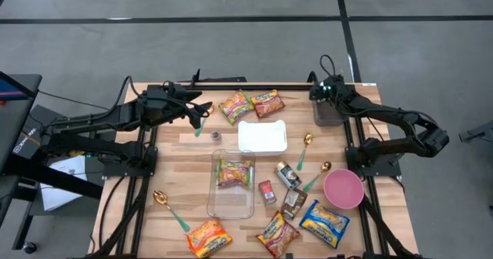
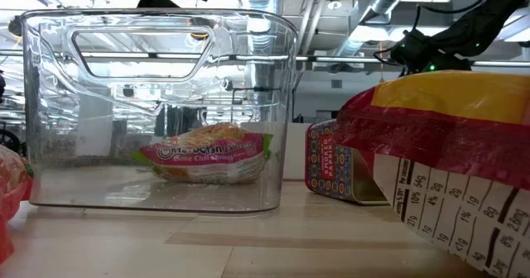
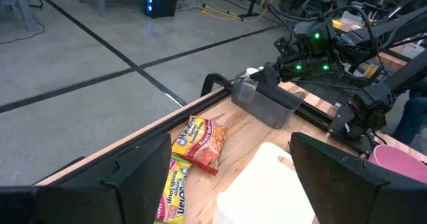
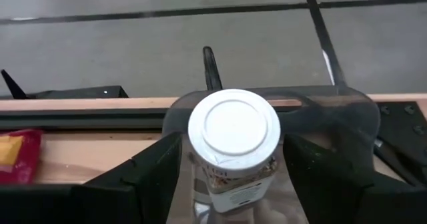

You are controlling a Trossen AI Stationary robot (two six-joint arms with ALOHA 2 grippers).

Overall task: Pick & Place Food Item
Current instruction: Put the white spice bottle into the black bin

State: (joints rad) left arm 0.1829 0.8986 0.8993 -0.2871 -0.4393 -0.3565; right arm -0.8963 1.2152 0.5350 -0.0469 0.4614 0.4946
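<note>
A jar with a white lid (image 4: 233,125) and a printed label stands between the fingers of my right gripper (image 4: 233,146), over a grey translucent bin (image 4: 337,121) at the table's far right corner (image 1: 327,114). In the left wrist view the lid (image 3: 252,73) shows above the bin's rim (image 3: 267,104). My right gripper (image 1: 325,97) is shut on the jar. My left gripper (image 1: 196,119) hangs open above the table's far left part, with nothing between its fingers (image 3: 230,151). My right gripper pinches the jar's body just below the lid (image 4: 200,174) between its two fingers, one on each side. The fingers slant down toward the table's far edge. The jar's lower end is inside the grey bin. I cannot tell whether it rests on the bin's floor.
A clear container (image 1: 231,183) holding a noodle pack sits mid-table, with a white lid (image 1: 262,136) beyond it. Noodle packs (image 1: 250,105) lie at the far edge and more along the near edge (image 1: 209,237). A pink bowl (image 1: 343,188), spoons (image 1: 304,151) and small tins (image 1: 267,191) lie right of centre.
</note>
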